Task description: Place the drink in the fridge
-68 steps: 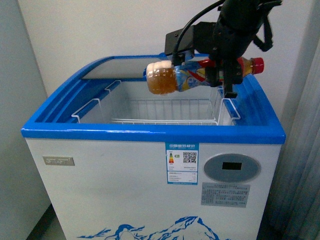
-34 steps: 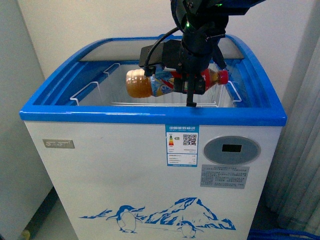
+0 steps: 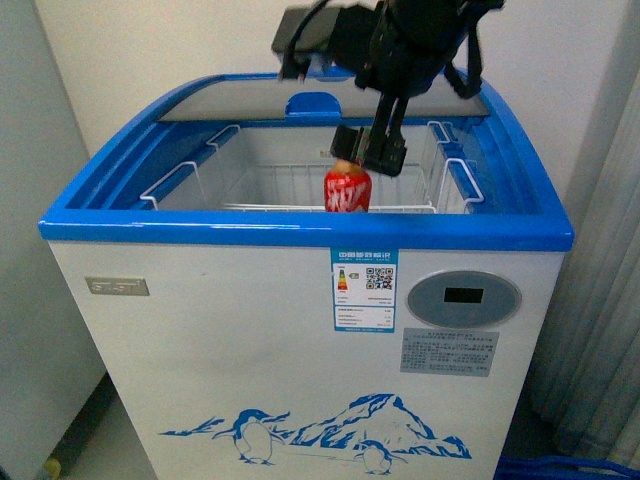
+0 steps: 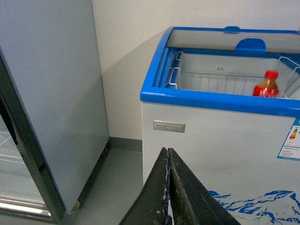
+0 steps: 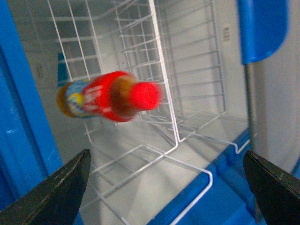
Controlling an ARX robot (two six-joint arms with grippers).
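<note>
standing clear plastic drink (image 3: 347,190) beneath spread, empty right gripper (image 5: 166,180) fingers, white wire basket (image 5: 154,154) around, blue-rimmed fridge (image 3: 300,240), left gripper (image 4: 168,187) closed, empty

The front view faces the fridge (image 3: 300,330) squarely from near, taking in its open top and painted front. The left wrist view looks from low and off to one side, sharing the fridge's blue rim and the drink (image 4: 267,85); the right wrist view peers close down into the wire basket (image 5: 154,93)
</note>
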